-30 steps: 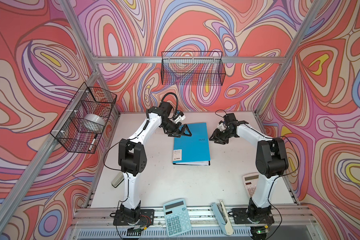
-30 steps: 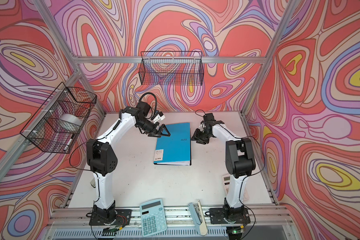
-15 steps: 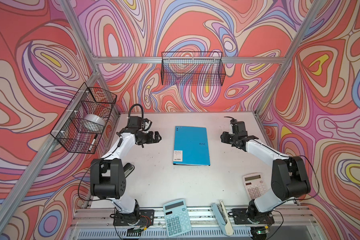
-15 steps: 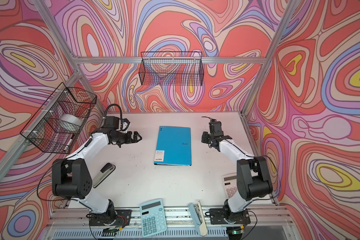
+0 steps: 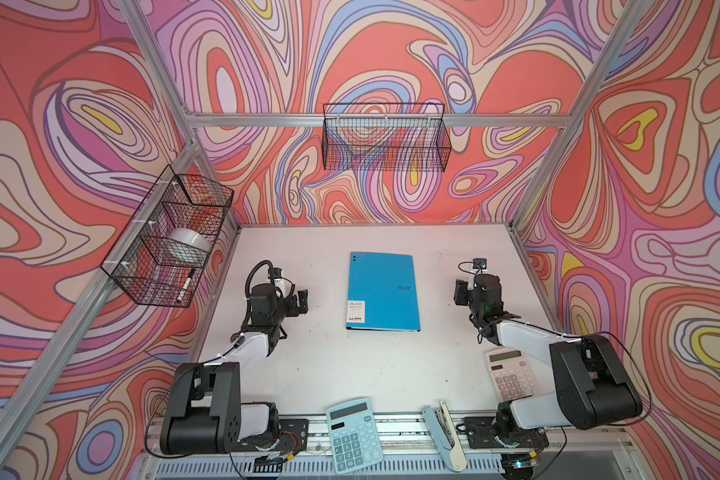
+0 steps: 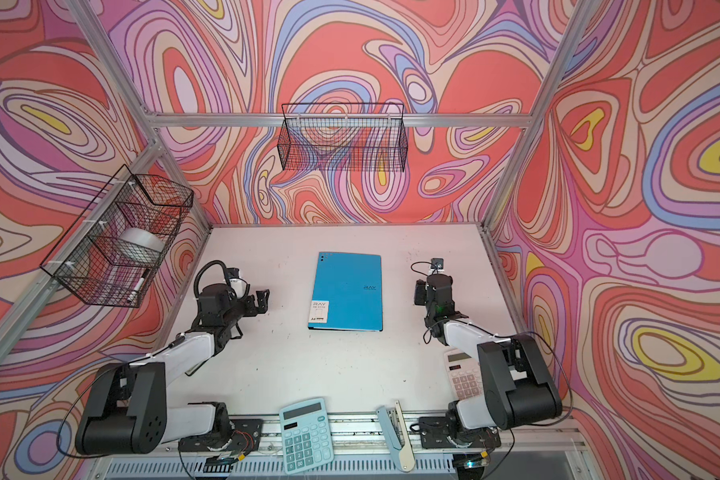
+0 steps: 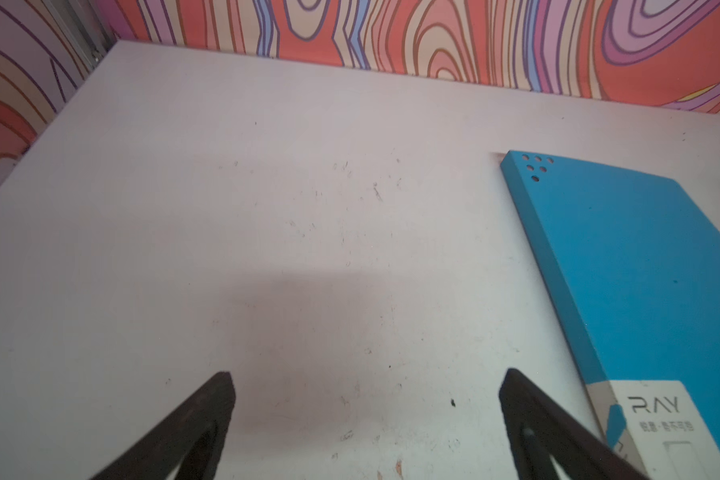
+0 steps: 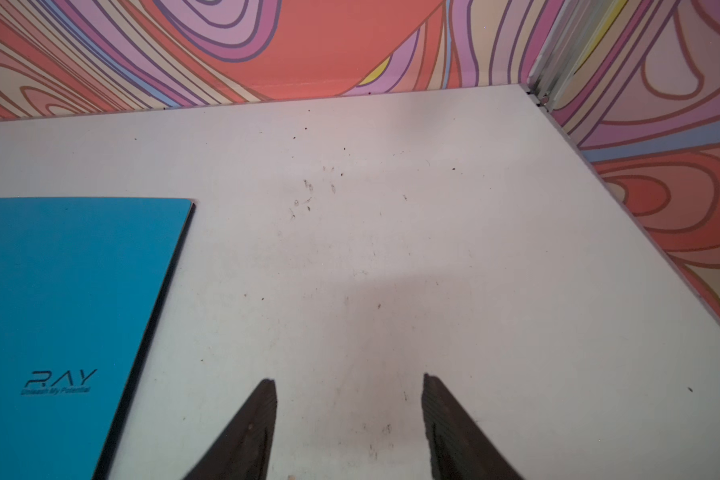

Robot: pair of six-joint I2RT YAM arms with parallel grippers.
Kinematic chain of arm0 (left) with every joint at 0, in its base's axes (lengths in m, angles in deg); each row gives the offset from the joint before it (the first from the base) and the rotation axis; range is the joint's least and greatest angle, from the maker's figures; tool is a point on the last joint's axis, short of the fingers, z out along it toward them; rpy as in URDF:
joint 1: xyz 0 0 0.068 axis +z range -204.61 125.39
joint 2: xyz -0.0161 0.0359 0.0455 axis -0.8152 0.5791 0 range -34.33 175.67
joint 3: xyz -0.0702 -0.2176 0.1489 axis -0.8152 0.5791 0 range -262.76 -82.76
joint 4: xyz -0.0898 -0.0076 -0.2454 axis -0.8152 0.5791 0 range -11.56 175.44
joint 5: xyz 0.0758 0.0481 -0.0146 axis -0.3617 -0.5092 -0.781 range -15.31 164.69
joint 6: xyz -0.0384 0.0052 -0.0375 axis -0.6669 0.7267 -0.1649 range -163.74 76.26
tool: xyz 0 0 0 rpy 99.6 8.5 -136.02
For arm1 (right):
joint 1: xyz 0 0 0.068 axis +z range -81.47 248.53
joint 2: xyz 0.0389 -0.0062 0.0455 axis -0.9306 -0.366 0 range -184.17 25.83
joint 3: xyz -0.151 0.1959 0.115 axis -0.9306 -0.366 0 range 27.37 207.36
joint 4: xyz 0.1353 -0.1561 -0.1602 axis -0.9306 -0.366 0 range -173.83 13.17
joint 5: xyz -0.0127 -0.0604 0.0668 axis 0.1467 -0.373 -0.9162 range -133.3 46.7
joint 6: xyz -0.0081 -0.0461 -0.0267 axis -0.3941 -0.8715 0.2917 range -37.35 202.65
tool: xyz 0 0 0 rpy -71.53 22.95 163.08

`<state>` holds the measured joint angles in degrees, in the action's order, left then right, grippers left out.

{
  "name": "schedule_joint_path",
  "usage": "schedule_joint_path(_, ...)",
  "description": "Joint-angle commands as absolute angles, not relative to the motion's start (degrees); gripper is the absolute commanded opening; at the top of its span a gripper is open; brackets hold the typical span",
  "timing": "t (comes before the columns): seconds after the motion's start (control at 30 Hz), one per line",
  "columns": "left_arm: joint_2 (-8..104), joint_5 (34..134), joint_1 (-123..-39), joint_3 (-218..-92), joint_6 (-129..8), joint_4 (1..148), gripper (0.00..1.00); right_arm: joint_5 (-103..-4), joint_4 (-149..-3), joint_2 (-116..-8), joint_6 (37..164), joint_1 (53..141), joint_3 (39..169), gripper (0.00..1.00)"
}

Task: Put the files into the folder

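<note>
A blue folder (image 5: 382,291) lies flat and shut near the middle of the white table (image 5: 350,365), a bit toward 12 o'clock. Its blue side faces up. A white sticker (image 5: 355,311) sits by its 7 o'clock corner. Both top views show it there (image 6: 347,291).

The left gripper (image 5: 302,301) is at 9 o'clock from the folder, near it but not touching. Its tips point toward 12 o'clock. In the left wrist view its two fingers (image 7: 208,415) stand wide apart with only bare table between them. It grips nothing.

The right gripper (image 5: 460,293) is at 3 o'clock from the folder, also apart from it. In the right wrist view its fingers (image 8: 254,424) have a gap between them and nothing in it. The folder's edge (image 8: 67,311) shows off to one side.

A blue calculator (image 5: 353,434) rests at 6 o'clock on the table's near edge. A stapler (image 5: 443,432) lies at 5 o'clock. A pink calculator (image 5: 512,374) sits at 4 o'clock, partly under the right arm. A wire basket (image 5: 385,137) hangs on the wall at 12 o'clock.
</note>
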<state>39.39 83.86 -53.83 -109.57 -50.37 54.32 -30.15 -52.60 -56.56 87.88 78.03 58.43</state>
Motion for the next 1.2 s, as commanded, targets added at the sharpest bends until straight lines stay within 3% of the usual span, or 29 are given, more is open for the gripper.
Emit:
schedule_joint_path(0.0,37.7,85.2,-53.3,-107.4,-49.2,47.9,1.00,-26.8,-42.1,-57.7,82.4,77.9,56.6,0.59)
schedule_joint_path(0.23,43.4,88.4,-52.2,-102.5,-52.6,35.2,1.00,-28.2,-27.5,-66.0,78.2,77.6,54.2,0.59)
schedule_joint_path(0.4,36.3,90.7,-50.5,-102.6,-45.6,40.9,1.00,-32.0,-24.3,-67.5,78.2,75.9,53.2,0.60)
schedule_joint_path(0.63,46.6,92.8,-46.1,-104.7,-48.6,34.3,1.00,-35.6,-15.7,-69.8,81.9,71.9,49.6,0.59)
schedule_joint_path(0.73,49.9,93.5,-46.0,-101.3,-49.1,24.2,1.00,-34.7,-7.0,-73.3,82.6,71.4,46.9,0.60)
schedule_joint_path(0.97,49.6,94.7,-46.5,-99.8,-47.7,22.6,1.00,-38.1,-16.6,-72.4,85.4,68.6,51.1,0.61)
schedule_joint_path(1.1,57.0,94.0,-48.3,-94.7,-46.7,4.2,1.00,-38.9,-18.4,-72.6,85.4,68.4,52.2,0.61)
schedule_joint_path(1.17,53.6,93.5,-48.5,-94.7,-45.6,9.8,1.00,-39.1,-19.2,-72.6,85.6,68.2,52.7,0.62)
